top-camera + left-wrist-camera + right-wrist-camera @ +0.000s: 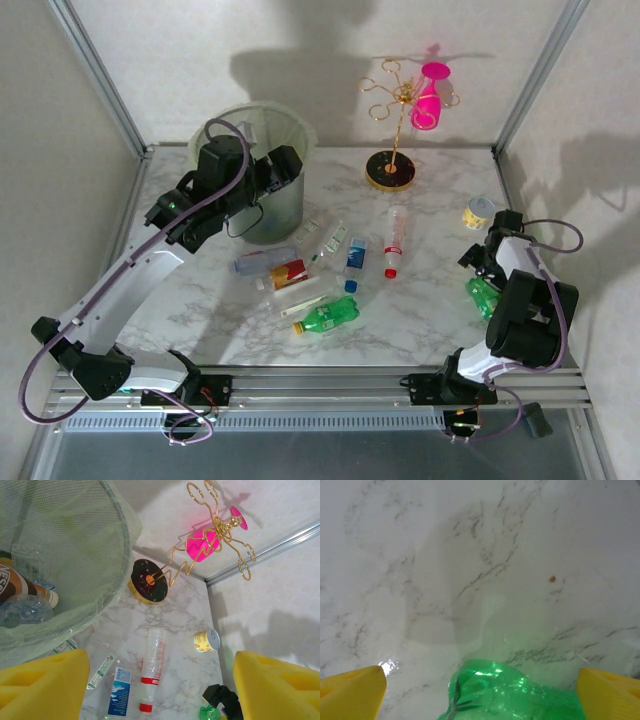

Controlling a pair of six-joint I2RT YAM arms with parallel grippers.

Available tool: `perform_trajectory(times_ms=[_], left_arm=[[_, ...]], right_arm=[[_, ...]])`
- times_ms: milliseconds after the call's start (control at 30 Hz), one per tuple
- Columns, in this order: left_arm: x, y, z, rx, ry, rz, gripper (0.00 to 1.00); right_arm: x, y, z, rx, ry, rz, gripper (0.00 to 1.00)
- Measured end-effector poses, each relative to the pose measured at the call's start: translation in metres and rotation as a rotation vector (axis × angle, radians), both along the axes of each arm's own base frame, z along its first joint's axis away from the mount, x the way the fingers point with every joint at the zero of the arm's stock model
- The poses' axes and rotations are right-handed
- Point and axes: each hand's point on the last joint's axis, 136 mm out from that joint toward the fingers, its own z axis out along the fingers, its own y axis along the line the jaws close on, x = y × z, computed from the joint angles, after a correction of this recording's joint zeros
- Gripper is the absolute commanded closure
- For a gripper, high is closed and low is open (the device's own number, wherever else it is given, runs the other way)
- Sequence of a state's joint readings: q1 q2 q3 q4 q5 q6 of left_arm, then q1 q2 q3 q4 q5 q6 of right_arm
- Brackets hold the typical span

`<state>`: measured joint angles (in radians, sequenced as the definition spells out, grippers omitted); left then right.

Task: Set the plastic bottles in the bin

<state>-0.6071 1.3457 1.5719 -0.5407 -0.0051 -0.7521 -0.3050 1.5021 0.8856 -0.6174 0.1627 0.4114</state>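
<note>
Left claw (280,165): poised above the rim of the bin, yellow fingers (45,680) spread wide, nothing between them.
Bin (275,215): standing at the counter's far left; in the left wrist view a brown-labelled bottle (20,585) and a clear one (22,612) lie at its bottom.
Counter (430,320): marbled white, bottles scattered across its middle.
Loose bottles: a clear one (262,262) and a red-labelled one (290,273) just beside the bin, a green bottle with a yellow cap (328,315) nearer the arms, a blue-labelled bottle (355,255), then a red-capped bottle (395,243) lying lengthwise; all are on their sides.
Green bottle at right (510,690): flat on the counter, well apart from the bin.
Right claw (480,692): lowered over that green bottle, fingers splayed to either side and not seen pressing it.
Handling: the bottles look empty, so likely very light, with thin walls that dent under a hard squeeze and slick round sides that roll.
Grip: probably best across the middle of the body, squarely to its length, with moderate pressure; the neck is stiffer but narrower.
</note>
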Motion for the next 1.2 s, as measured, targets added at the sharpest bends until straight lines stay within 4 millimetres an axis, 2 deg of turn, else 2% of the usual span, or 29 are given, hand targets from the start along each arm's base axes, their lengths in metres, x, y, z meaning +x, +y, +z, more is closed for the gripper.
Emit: perform_trajectory(times_ms=[267, 333, 500, 633, 733, 900, 1067, 1200], left_arm=[[0.001, -0.002, -0.002, -0.001, 0.002, -0.006, 0.25], [0.001, -0.002, -0.002, -0.001, 0.002, -0.006, 0.25], [0.001, -0.002, -0.002, -0.001, 0.002, -0.006, 0.25], [0.001, -0.002, -0.002, -0.001, 0.002, -0.006, 0.25], [0.001, -0.002, -0.002, -0.001, 0.002, -0.007, 0.25], [0.002, -0.005, -0.006, -0.013, 0.007, -0.014, 0.26], [-0.003, -0.007, -0.017, -0.021, 0.027, -0.032, 0.26], [-0.011, -0.003, -0.019, -0.025, 0.028, -0.038, 0.25]], right_arm=[[0.000, 0.004, 0.004, 0.028, -0.021, -0.053, 0.05], [0.001, 0.004, 0.010, 0.032, -0.030, -0.079, 0.05], [0.016, 0.005, 0.054, 0.037, -0.152, -0.179, 0.06], [0.019, 0.010, 0.090, 0.041, -0.269, -0.219, 0.07], [0.024, 0.019, 0.100, 0.014, -0.286, -0.156, 0.04], [0.029, 0.044, 0.083, -0.072, -0.188, 0.044, 0.02], [0.022, 0.042, 0.047, -0.164, 0.012, 0.188, 0.01], [0.016, 0.043, 0.038, -0.166, 0.088, 0.220, 0.01]])
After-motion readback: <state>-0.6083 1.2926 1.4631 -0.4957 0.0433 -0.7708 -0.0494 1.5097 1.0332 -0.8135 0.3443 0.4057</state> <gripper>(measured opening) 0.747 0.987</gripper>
